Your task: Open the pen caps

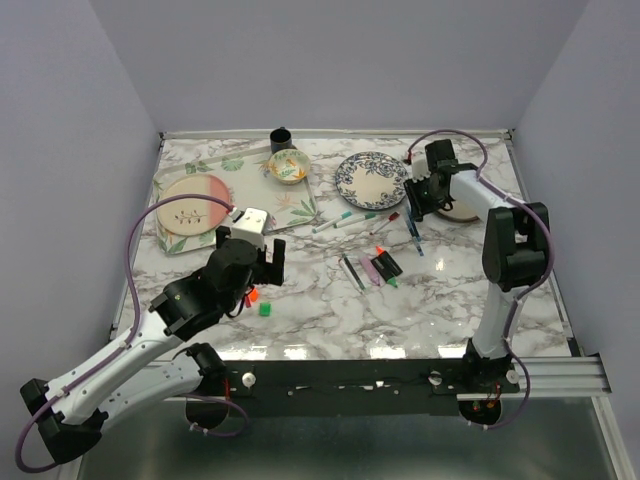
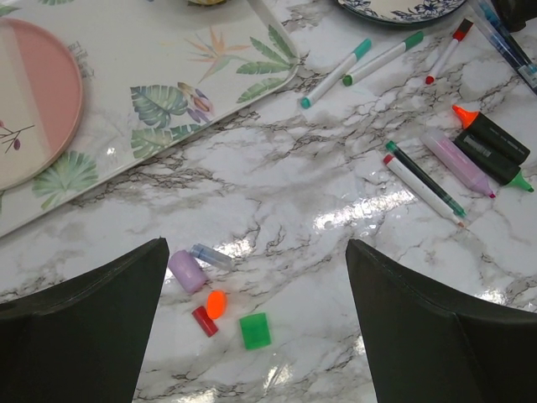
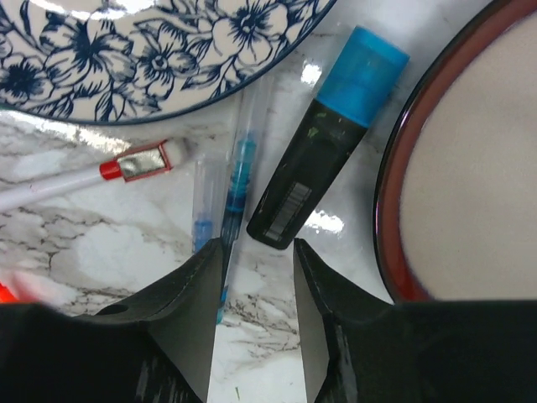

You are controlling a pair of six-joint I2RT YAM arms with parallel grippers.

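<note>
My left gripper (image 2: 256, 252) is open and empty above several loose pen caps on the marble: lilac (image 2: 186, 270), clear blue (image 2: 211, 256), orange (image 2: 216, 303), red (image 2: 205, 321) and green (image 2: 255, 330). The green cap also shows in the top view (image 1: 265, 309). Pens lie further right: two teal-ended white ones (image 2: 336, 74), a red-ended one (image 2: 445, 52), orange (image 2: 491, 134) and green (image 2: 495, 168) highlighters and a lilac one (image 2: 457, 164). My right gripper (image 3: 256, 260) is open, just short of a black highlighter (image 3: 306, 176) that wears its blue cap (image 3: 362, 67). Thin blue pens (image 3: 239, 180) lie beside it.
A leaf-print tray (image 1: 300, 212) holds a pink plate (image 1: 190, 205) and a small bowl (image 1: 288, 166). A black cup (image 1: 281, 139) stands at the back. A blue floral plate (image 1: 371, 177) and a red-rimmed plate (image 3: 419, 168) flank the right gripper.
</note>
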